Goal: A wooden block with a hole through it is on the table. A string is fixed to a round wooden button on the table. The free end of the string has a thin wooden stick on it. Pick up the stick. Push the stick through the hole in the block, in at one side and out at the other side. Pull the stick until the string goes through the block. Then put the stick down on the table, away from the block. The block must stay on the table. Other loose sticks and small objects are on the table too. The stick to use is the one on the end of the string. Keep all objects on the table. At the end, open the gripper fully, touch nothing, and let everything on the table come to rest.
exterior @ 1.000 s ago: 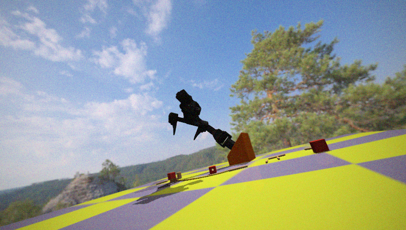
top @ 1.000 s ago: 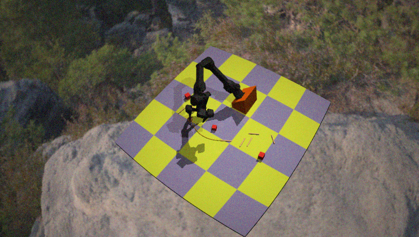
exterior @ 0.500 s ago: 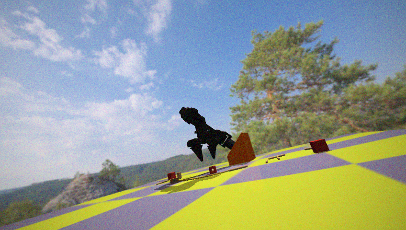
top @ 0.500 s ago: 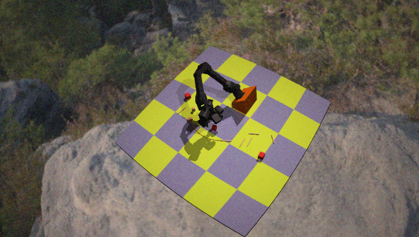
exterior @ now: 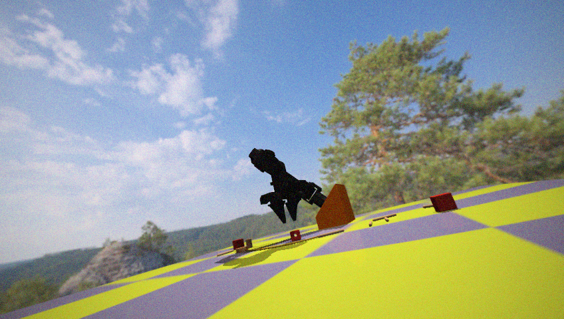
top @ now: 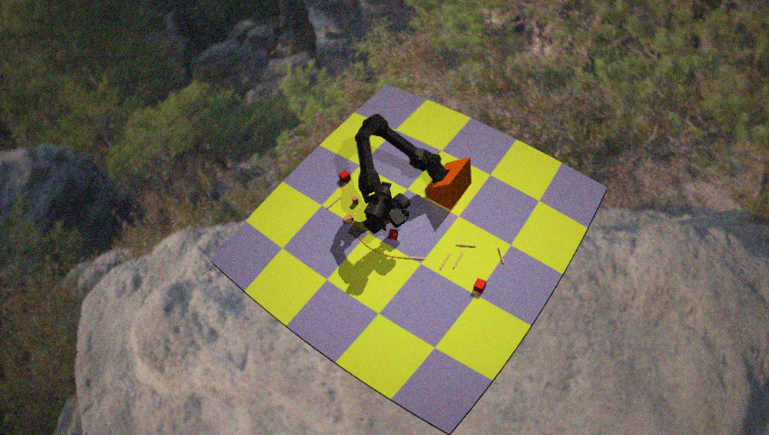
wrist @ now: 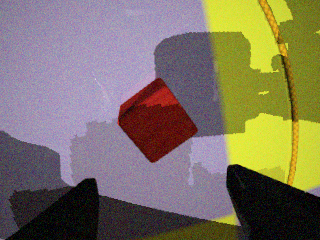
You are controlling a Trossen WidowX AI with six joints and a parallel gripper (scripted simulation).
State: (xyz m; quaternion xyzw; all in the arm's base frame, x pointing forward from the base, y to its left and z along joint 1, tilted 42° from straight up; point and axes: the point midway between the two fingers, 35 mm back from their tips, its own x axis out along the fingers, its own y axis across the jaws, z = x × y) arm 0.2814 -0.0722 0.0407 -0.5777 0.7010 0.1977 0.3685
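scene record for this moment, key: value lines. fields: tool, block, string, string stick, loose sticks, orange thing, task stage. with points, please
tool: black two-finger gripper [top: 375, 225] [exterior: 288, 222] [wrist: 163, 182], open partway, nothing between fingers, above the table
block: small red block with a hole [top: 393, 234] [exterior: 295, 235] [wrist: 158, 125], on the table, below the tool
string: thin orange-brown string [top: 372, 248] [wrist: 294, 112], curved, beside the block, not through it
string stick: thin wooden stick [top: 414, 257] [exterior: 331, 233], lying on the table
loose sticks: thin, wooden, several
orange thing: orange wedge [top: 454, 186] [exterior: 336, 209] at the arm's foot
task stage: stick not yet picked up
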